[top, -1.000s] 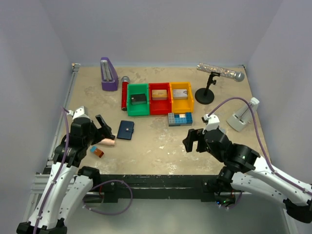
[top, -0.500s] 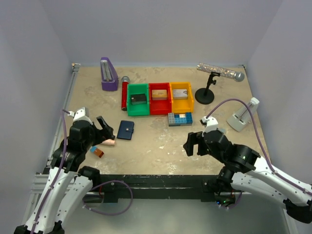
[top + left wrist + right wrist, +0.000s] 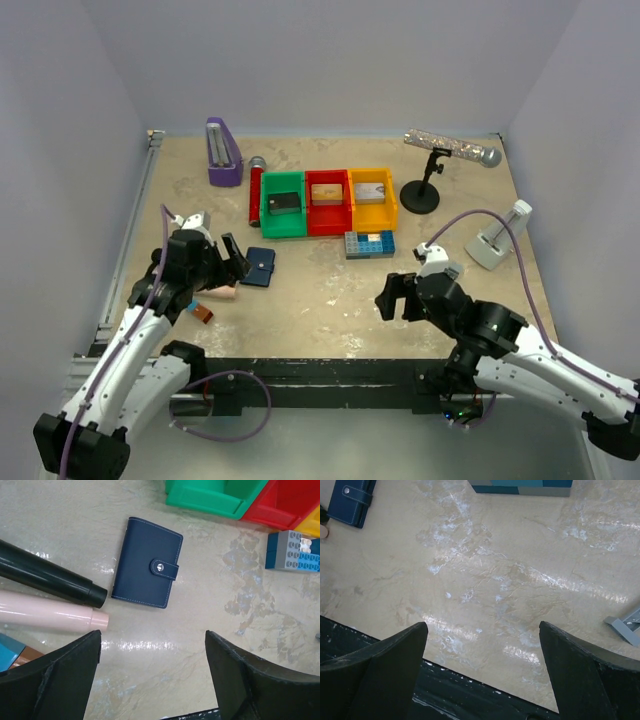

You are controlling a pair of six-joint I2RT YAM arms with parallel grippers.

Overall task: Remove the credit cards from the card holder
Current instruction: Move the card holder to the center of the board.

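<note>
The card holder (image 3: 263, 266) is a closed navy wallet with its snap tab fastened, lying flat left of centre. It also shows in the left wrist view (image 3: 146, 562) and in the right wrist view (image 3: 351, 500). My left gripper (image 3: 234, 263) is open and empty, hovering just near-left of the wallet, apart from it (image 3: 152, 670). My right gripper (image 3: 392, 297) is open and empty over bare table near the front edge (image 3: 482, 665). A black card (image 3: 284, 202), a gold-tan card (image 3: 326, 194) and a grey card (image 3: 370, 190) lie in three bins.
Green bin (image 3: 268, 222), red bin (image 3: 328, 225) and yellow bin (image 3: 390, 212) stand side by side behind the wallet. A blue studded brick plate (image 3: 369, 244) lies before them. A pink tube (image 3: 50, 616) and a black tube (image 3: 45, 575) lie left of the wallet. A microphone stand (image 3: 420, 195) stands back right.
My left gripper has moved right and forward, close up to the wallet. My right gripper has drawn slightly toward the near edge. The wallet has not moved.
</note>
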